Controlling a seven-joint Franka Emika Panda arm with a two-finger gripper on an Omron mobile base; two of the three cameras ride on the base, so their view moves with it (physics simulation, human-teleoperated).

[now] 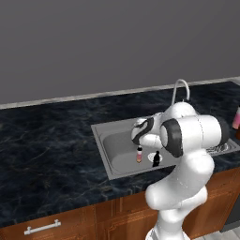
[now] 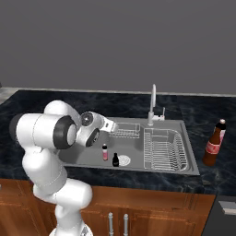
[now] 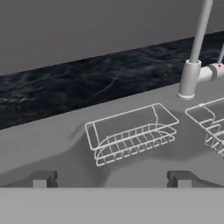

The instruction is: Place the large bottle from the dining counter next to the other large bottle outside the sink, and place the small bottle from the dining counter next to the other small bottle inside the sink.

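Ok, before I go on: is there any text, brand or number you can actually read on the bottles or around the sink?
No text is readable in any view.
Large bottle on the counter right of the sink: red label, its print too blurred to read.
Small bottle in the basin: orange-red lower part, no legible lettering.
Other small bottle beside it: all black, no visible marking.
Faucet: a red dot beside its base, no lettering.

Rendered kitchen: steel sink (image 2: pixel 184 138) w/ curved faucet (image 2: pixel 152 103) sitting in a black marbled counter (image 1: pixel 47 150). Wire dish rack (image 2: pixel 163 147) lying in the basin at 3 o'clock, wood cabinets w/ metal handles (image 1: pixel 42 228) running below, at 6.
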